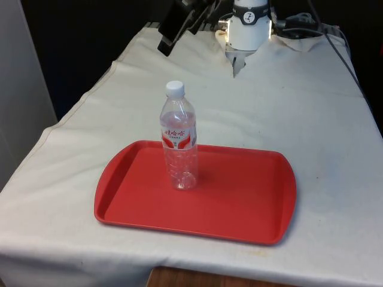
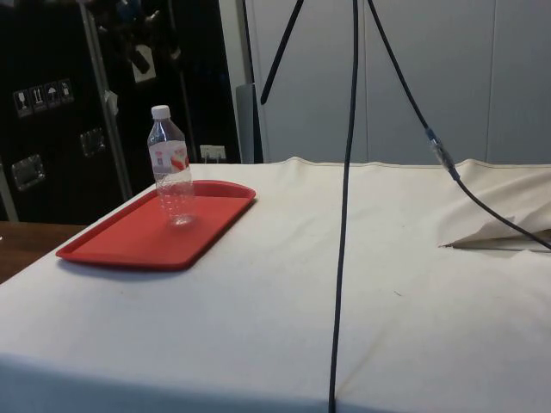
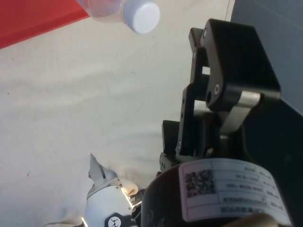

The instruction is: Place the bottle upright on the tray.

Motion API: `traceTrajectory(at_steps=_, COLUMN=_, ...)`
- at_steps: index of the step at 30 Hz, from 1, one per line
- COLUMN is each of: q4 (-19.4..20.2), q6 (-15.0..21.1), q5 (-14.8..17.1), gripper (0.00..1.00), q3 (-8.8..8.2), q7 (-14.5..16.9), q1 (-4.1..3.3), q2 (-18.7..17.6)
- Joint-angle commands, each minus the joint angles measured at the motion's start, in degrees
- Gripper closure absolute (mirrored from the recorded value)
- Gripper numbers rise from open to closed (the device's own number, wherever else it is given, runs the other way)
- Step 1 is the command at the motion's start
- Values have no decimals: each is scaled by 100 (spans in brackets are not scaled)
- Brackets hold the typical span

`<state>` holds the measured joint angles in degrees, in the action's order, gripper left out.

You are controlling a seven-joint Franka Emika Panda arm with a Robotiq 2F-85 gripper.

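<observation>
Standing upright on tray (image 1: 239, 203): bottle (image 1: 179, 140)

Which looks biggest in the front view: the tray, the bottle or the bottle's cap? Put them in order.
1. tray: biggest by far.
2. bottle: standing upright on the tray.
3. cap: smallest, on top of the bottle.

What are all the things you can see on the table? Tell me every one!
bottle: one, clear with a white cap and a red-and-white label, upright on the tray, towards the front view's left.
tray: one, red, on the cloth at the table's near end.
cloth: one, white, covering the table.
cables: a few, black, hanging in front in the side view.
gripper: one, black, raised above the table's far end, away from the bottle.
</observation>
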<state>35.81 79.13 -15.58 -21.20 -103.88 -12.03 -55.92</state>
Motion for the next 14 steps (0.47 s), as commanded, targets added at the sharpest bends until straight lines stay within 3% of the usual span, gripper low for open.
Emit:
traceTrajectory(at_steps=1, q4=40, q6=40, q5=34, gripper=0, q3=17, q7=-23, q1=-6, q2=69)
traceTrajectory(at_steps=14, q4=0, q6=-109, q5=-17, gripper=0, q3=6, q7=0, q1=0, q2=11)
